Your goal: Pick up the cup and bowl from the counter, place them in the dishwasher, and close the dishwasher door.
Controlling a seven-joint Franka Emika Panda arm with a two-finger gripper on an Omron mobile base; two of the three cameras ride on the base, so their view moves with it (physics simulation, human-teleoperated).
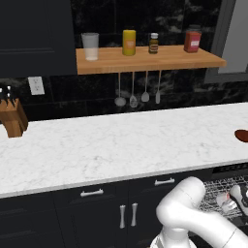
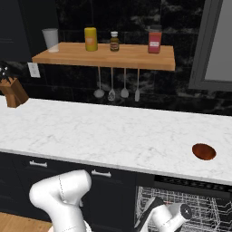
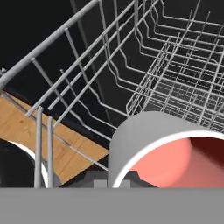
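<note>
Dark kitchen, marble table (image 2: 104, 131): bowl (image 2: 204, 151) far right on it. Tool's grip state cannot be told; cup (image 3: 168, 153) over dishwasher (image 2: 190, 183) rack (image 3: 175, 65). Lower upright between wires before letting go

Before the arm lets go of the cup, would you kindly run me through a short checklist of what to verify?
1. Cup over the dishwasher's wire rack: ok.
2. Rack pulled out and dishwasher door open: ok.
3. Gripper firmly holding the cup: cannot tell, fingertips hidden.
4. Cup touching the rack wires: cannot tell.
5. Bowl in the dishwasher: not ok, it sits on the counter.
</note>
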